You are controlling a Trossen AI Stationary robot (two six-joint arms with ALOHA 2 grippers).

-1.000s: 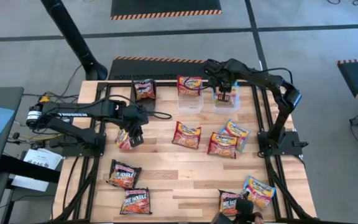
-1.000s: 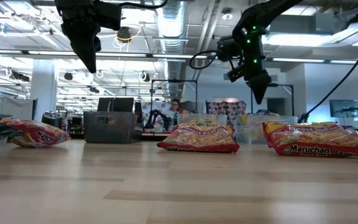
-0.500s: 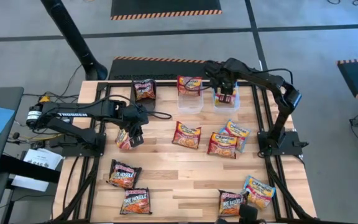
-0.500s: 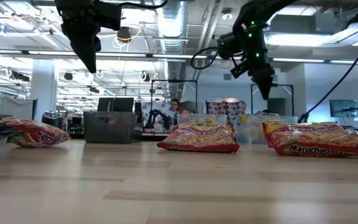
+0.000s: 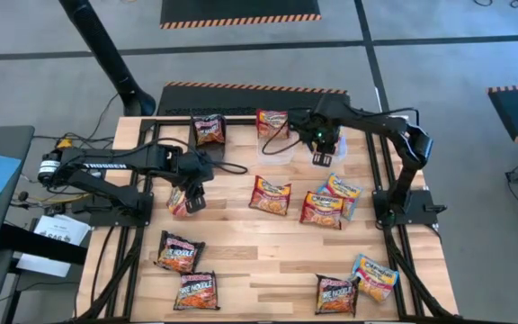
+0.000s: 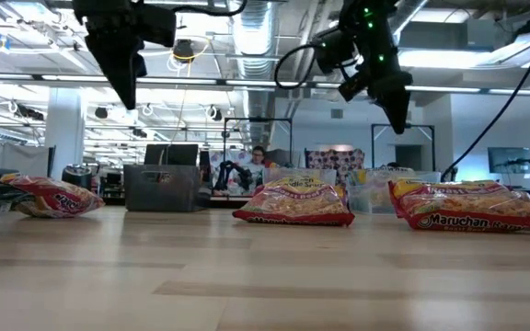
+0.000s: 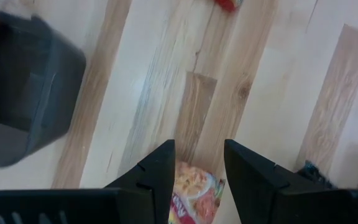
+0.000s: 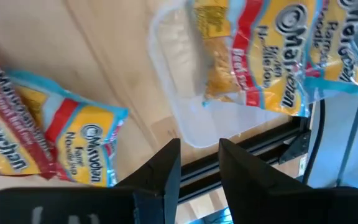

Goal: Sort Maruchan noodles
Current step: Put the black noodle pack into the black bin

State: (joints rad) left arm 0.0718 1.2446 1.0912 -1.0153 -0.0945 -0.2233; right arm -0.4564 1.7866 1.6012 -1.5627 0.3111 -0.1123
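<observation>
Right claw (image 5: 320, 158) empty, narrowly parted by clear bin (image 8: 185, 118); left claw (image 7: 197, 168) narrowly parted above packet (image 7: 194, 196) — risk: glancing, skidding grab

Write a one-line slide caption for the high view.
Two arms hover over a wooden table scattered with Maruchan noodle packets.

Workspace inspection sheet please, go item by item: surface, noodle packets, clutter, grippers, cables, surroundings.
Surface: wooden table, black frame.
Job's things: Maruchan packets scattered; some in clear bins.
Clutter: black bin.
Grippers: left gripper open above a packet; right gripper open, empty, near a clear bin.
Cables: black cable on left arm.
Surroundings: grey floor, hazard-striped mats.
</observation>
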